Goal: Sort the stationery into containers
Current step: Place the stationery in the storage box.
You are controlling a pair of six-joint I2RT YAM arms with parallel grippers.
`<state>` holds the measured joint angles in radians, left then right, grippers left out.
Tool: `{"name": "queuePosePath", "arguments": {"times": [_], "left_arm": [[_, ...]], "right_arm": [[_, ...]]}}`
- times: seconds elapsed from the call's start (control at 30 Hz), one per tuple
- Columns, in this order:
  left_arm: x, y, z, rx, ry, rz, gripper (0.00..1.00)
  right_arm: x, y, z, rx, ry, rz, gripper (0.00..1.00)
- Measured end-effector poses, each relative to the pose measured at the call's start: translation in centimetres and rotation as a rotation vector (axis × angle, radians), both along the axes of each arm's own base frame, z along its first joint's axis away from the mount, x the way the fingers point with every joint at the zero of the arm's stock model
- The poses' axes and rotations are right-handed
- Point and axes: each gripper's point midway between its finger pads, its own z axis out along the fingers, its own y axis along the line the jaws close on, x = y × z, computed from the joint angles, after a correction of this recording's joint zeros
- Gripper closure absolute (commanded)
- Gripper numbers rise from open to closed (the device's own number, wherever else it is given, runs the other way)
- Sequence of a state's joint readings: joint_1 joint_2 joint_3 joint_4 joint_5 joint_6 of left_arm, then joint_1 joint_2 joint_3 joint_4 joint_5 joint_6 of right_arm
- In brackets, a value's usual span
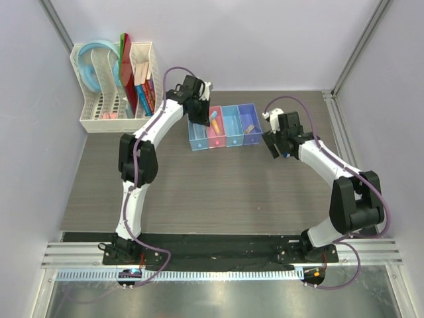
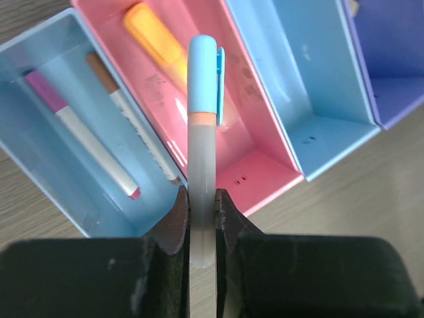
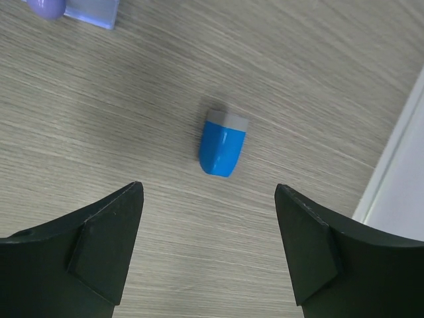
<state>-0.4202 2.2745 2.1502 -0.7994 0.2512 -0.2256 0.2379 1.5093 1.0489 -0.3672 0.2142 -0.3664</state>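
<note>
**Left gripper** (image 2: 202,199): the jaws are closed on the grey stick (image 2: 202,152), whose light-blue tip is held over the pink bin (image 2: 258,152). An orange-yellow piece (image 2: 156,40) is seen inside that bin. A purple pen (image 2: 79,136) lies in the adjoining light-blue bin (image 2: 40,59).

**Right gripper** (image 3: 207,191): the jaws are spread wide above the worktop (image 3: 99,99). The small blue block (image 3: 223,146) lies between them, untouched.

A tan piece (image 1: 250,128) appears to rest in the violet-blue bin (image 1: 255,137).

Robot lab cell, plain walls (image 1: 232,40), alu frame posts (image 1: 358,46), wood-grain table (image 1: 218,192), mounting rail (image 1: 218,255)
</note>
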Motion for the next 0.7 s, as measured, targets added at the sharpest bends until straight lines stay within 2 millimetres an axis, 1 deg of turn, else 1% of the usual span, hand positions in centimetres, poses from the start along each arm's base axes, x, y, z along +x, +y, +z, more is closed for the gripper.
{"name": "queuePosePath", "arguments": {"times": [0.17, 0.4, 0.57, 0.7], "left_arm": [[0.3, -0.1, -0.2, 0.102, -0.049, 0.080, 1.00], [0.9, -1.1, 1.7, 0.180, -0.152, 0.165, 1.00], [0.9, -1.2, 1.6, 0.219, -0.173, 0.203, 1.00], [1.0, -1.1, 1.0, 0.238, -0.171, 0.233, 1.00]], "right_arm": [[-0.1, 0.2, -2.2, 0.022, 0.058, -0.020, 0.16], [0.1, 0.0, -4.0, 0.073, 0.103, -0.049, 0.20], [0.1, -1.1, -5.4, 0.105, 0.138, -0.085, 0.22], [0.1, -2.6, -6.1, 0.134, 0.157, -0.123, 0.24]]}}
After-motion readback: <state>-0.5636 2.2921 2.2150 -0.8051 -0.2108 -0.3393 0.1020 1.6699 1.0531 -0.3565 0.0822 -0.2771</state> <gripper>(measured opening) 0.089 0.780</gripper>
